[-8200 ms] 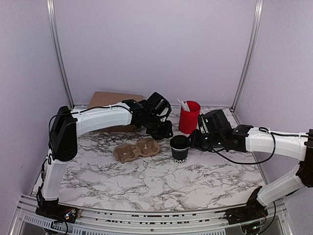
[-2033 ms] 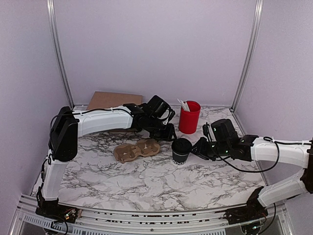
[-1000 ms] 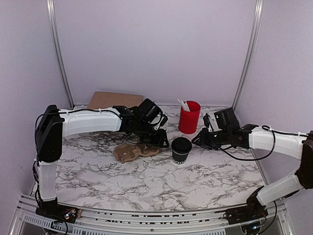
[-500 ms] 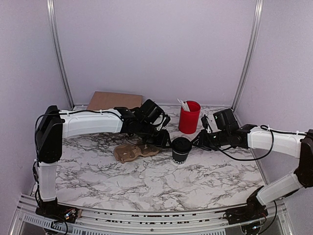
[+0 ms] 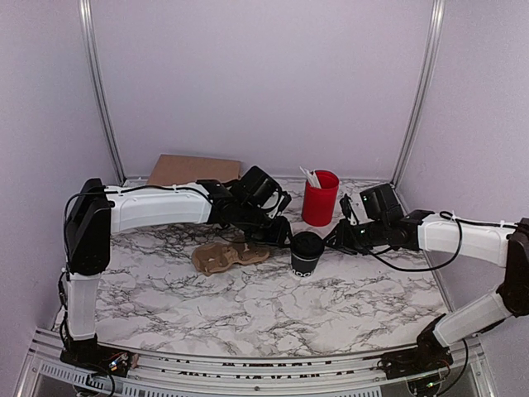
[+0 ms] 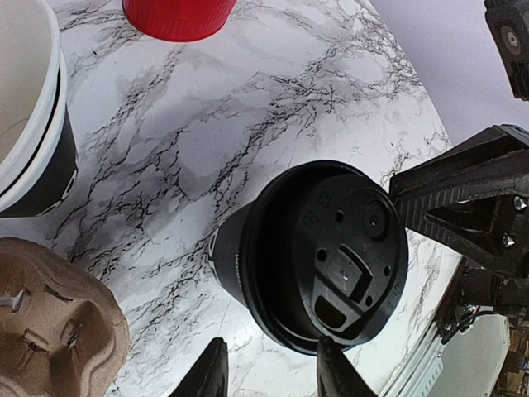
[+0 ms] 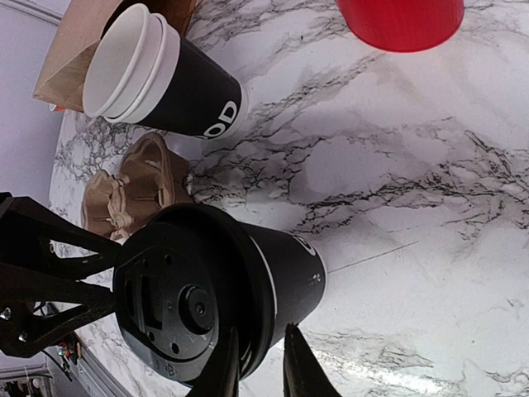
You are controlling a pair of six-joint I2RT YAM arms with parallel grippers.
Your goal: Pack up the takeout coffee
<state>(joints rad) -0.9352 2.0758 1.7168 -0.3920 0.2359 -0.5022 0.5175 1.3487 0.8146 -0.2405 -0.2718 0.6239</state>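
1. Tools first: the left tool [image 6: 271, 372] is part-way open with nothing between its fingers, which sit just beside the takeout coffee [image 6: 322, 256].
2. On my other wrist view the right tool [image 7: 260, 364] is narrow, with only a slim gap between its fingers. It is close against the far side of the coffee, and I cannot tell whether it touches.
3. From above, the takeout coffee stands upright on the counter [image 5: 248, 314] between both tools. Its black lid is on, so what it holds is hidden.
4. Behind it and apart stands a red cup [image 5: 319, 201] with white utensils [image 5: 312, 176] sticking out.
5. Near the left tool is a stack of lidless cups [image 7: 161, 78], nested, with two white rims showing.
6. A brown pulp carrier [image 5: 219, 256] lies to the left of the coffee. The cup stands outside it, and the arm covers part of its wells.
7. A brown paper bag [image 5: 194, 168] lies at the back left.
8. My count: one lidded coffee, one red cup, one stack, one carrier, one bag, two tools.
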